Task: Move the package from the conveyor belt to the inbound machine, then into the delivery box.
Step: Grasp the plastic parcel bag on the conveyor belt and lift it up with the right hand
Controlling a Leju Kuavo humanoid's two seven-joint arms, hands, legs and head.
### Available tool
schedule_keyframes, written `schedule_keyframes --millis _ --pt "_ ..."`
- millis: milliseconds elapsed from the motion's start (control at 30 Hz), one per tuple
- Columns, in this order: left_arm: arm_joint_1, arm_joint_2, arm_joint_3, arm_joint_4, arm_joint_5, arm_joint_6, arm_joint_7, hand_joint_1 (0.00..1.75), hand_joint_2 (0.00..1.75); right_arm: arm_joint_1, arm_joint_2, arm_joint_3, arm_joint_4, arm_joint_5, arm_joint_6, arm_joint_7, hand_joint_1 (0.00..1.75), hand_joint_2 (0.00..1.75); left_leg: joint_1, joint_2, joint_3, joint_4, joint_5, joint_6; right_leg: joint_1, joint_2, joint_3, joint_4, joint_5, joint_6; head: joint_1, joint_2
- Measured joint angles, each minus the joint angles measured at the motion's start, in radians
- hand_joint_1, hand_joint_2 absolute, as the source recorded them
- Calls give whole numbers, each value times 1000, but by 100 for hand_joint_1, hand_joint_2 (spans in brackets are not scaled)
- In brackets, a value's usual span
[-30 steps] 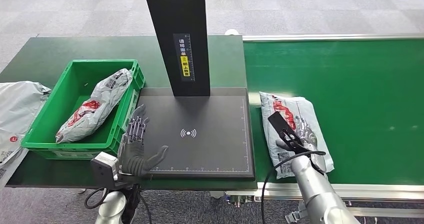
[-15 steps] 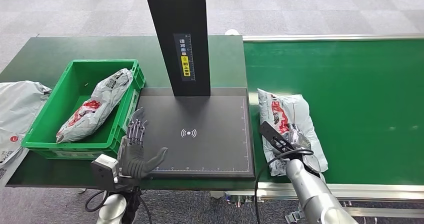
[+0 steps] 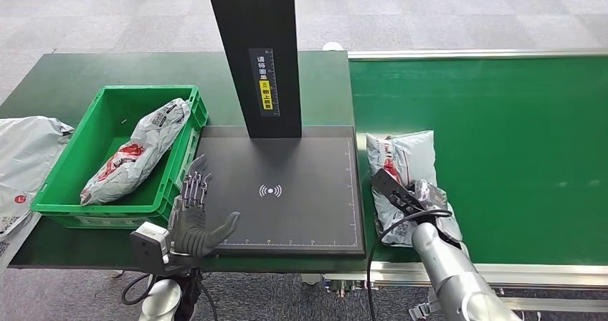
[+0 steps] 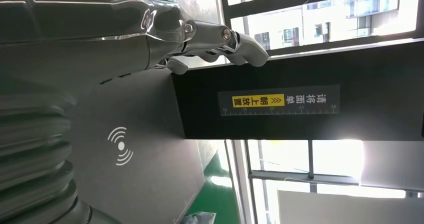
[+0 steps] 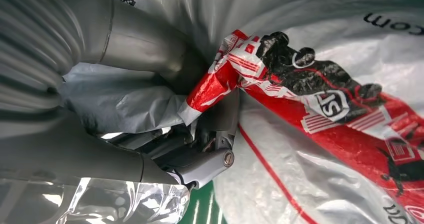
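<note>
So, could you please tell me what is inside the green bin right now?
The green bin holds one grey-and-red package, lying slantwise and leaning on the wall nearest the scanner. Bare green floor shows beside it; whatever lies under the package is covered.

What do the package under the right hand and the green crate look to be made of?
The package, gripped by the right hand: apparently thin grey plastic film, glossy, since it crumples and shines in the right wrist view. The green crate: likely rigid moulded plastic, with straight walls and a slightly shiny rim.
</note>
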Motion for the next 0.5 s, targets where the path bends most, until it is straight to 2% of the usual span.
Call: schedule_keyframes --millis 100,200,333,500 --pt "6 3 0 -4 4 4 0 0 175 8 0 -15 -3 -68 -63 -81 175 175 0 0 -1 0 0 0 0 0 0 0 0 0 0 0" --pt "25 7 0 -24 7 11 0 0 175 30 3 -76 -45 -218 -135 -244 175 175 0 -1 -2 0 0 0 0 -1 -1 0 0 0 0 0" --pt "35 10 0 -37 12 15 0 0 175 64 14 -183 -140 -435 -142 -439 175 175 0 -3 -2 0 0 0 0 -2 -1 0 0 0 0 0" --pt "34 13 -2 -38 16 21 -8 0 175 105 33 -283 -263 -603 -172 -578 175 175 0 -3 -2 0 0 0 0 -2 -1 0 0 0 0 0"
